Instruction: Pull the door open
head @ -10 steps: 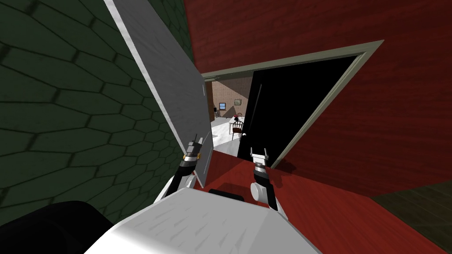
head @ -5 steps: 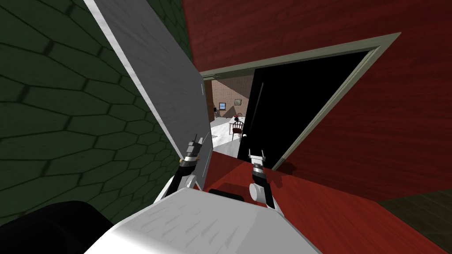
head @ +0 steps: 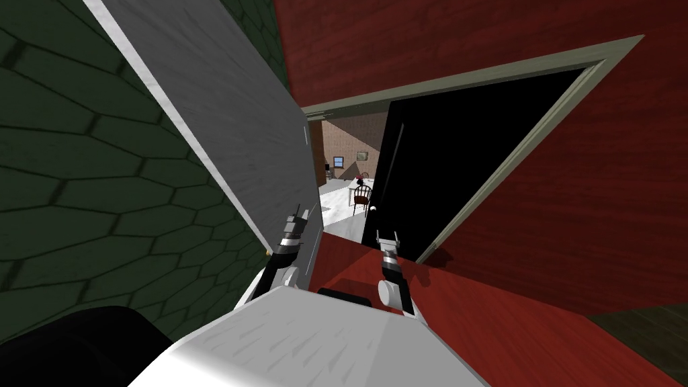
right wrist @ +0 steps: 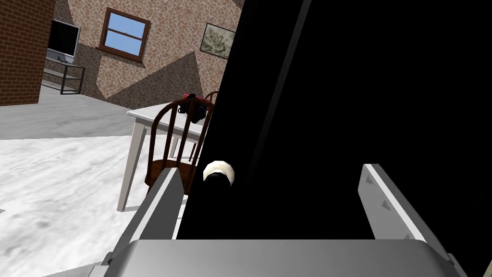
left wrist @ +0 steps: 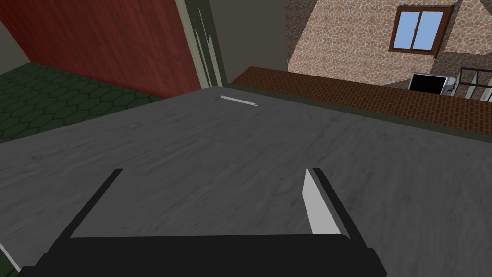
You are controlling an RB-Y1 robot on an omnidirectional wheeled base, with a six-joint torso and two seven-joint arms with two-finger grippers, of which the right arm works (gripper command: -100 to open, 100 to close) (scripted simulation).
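I have moved: the frame [head: 470, 80] splays further right. Grey door [head: 255, 134] stands open on the left, my left gripper [left wrist: 214, 169] wide beside it; right gripper [right wrist: 271, 168] wide, near the knob [right wrist: 219, 172].

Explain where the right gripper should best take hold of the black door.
Probably the white round knob at the edge of the black door: it stands out from the flat face. Bring the right gripper straight on, open fingers either side of it.
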